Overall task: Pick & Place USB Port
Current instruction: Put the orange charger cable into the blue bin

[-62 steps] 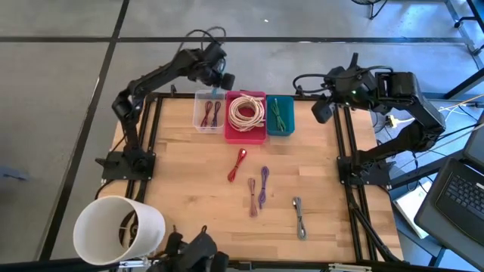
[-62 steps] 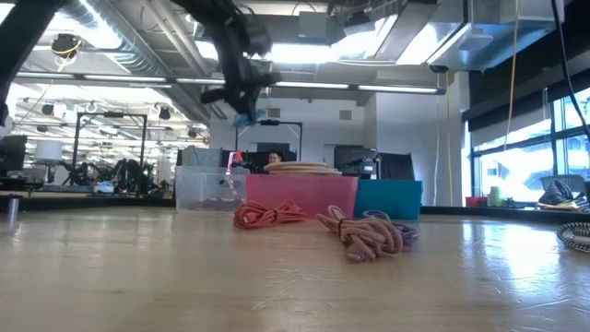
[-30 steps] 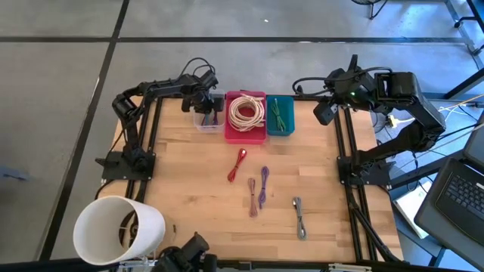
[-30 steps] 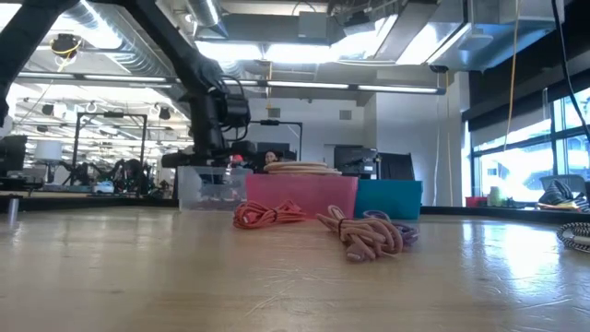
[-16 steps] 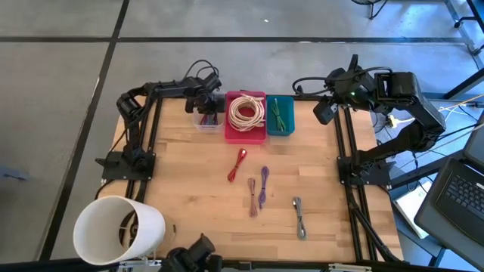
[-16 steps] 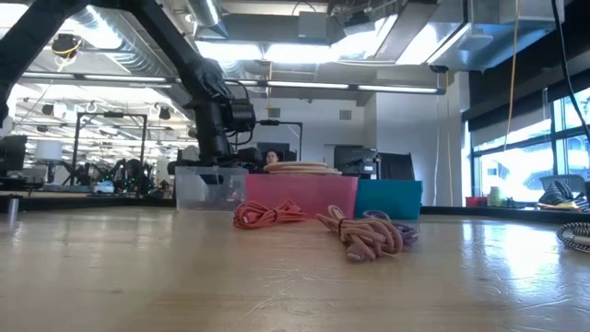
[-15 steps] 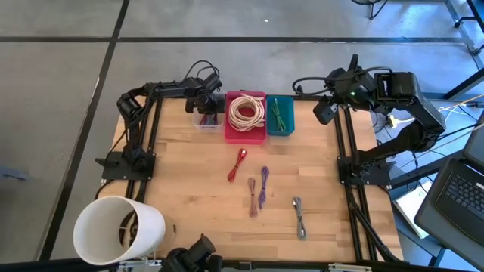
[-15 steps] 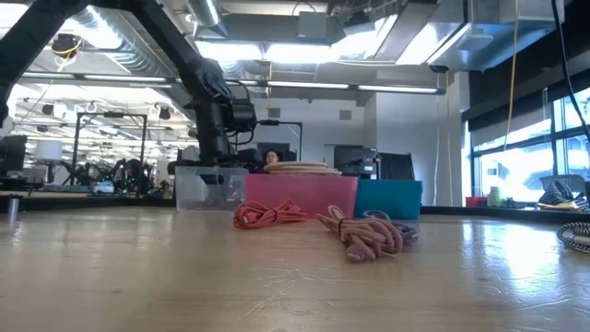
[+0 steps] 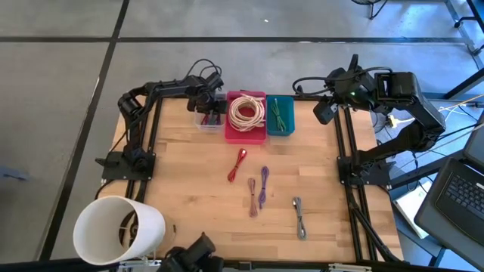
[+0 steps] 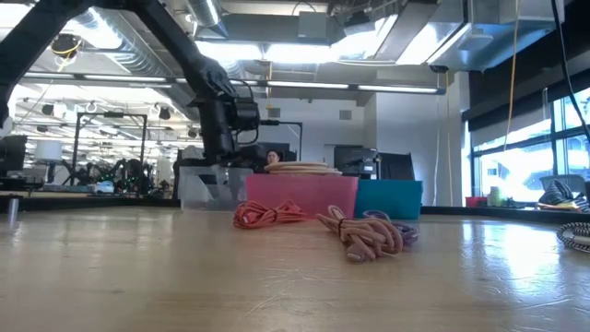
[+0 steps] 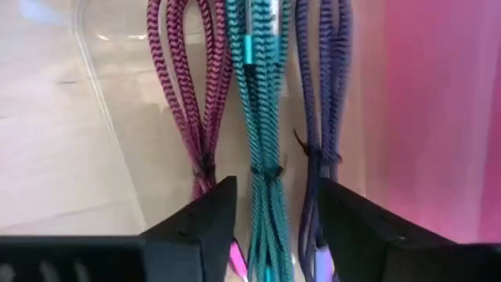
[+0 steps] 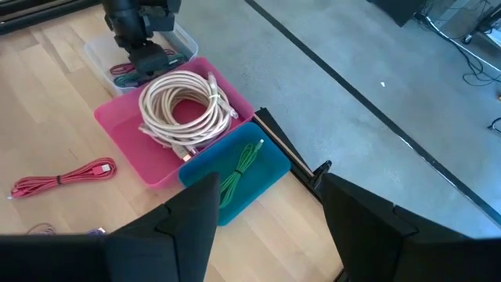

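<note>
We've got the wooden table (image 9: 189,174) with the left gripper (image 9: 209,108) down inside the clear plastic bin (image 9: 198,121), fingers spread, nothing gripped. The teal braided USB cable (image 11: 264,117) lies between them, beside a magenta cable (image 11: 196,94) and a purple cable (image 11: 325,94). Right gripper (image 9: 323,112) waits released over the table's far right corner.

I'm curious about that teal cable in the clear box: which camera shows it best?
The left wrist view: the teal cable fills the frame between two others. From above the left gripper hides it; the right wrist view shows only a sliver.
</note>
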Tool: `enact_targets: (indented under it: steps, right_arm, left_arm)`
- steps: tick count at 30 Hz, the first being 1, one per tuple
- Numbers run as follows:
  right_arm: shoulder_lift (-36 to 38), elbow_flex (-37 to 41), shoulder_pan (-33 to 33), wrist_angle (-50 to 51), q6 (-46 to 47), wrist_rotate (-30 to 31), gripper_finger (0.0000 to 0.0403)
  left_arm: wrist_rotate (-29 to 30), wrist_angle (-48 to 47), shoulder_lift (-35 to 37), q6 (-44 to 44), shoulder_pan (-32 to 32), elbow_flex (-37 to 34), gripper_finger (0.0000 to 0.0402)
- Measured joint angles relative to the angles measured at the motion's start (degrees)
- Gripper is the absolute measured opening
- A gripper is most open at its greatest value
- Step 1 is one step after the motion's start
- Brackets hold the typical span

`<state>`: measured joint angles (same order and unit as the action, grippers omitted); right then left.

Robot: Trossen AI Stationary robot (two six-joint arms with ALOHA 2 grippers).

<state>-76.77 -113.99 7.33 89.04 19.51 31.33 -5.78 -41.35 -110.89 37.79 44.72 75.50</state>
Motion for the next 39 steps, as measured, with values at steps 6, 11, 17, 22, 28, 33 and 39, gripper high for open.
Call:
enact_targets:
  steps: [6, 11, 17, 22, 28, 33, 39]
  right_arm:
    - [0.0, 0.0, 0.0, 0.0, 0.0, 0.0, 0.0224]
    - [0.0, 0.0, 0.0, 0.0, 0.0, 0.0, 0.0224]
    - [0.0, 0.0, 0.0, 0.0, -0.4, 0.2, 0.0224]
    - [0.0, 0.0, 0.0, 0.0, -0.4, 0.2, 0.0224]
    - [0.0, 0.0, 0.0, 0.0, -0.4, 0.2, 0.0224]
    - [0.0, 0.0, 0.0, 0.0, -0.4, 0.2, 0.0224]
    - [0.0, 0.0, 0.0, 0.1, -0.5, 0.1, 0.0224]
  left_arm:
    - [0.3, -1.3, 6.6, -1.1, -0.1, 1.6, 0.019]
    - [0.1, -3.2, 14.5, -1.1, -2.6, 2.0, 0.0188]
    - [-2.5, -3.9, 21.7, -3.9, -13.7, 1.9, 0.0188]
    - [-2.2, -5.5, 23.5, -2.8, -25.0, 1.9, 0.0187]
    - [3.2, -6.7, 20.7, 6.8, -34.7, 1.8, 0.0182]
    - [6.4, -6.3, 15.5, 15.2, -39.3, 1.8, 0.0182]
    - [4.3, -4.4, 7.6, 20.8, -42.0, 1.8, 0.0182]
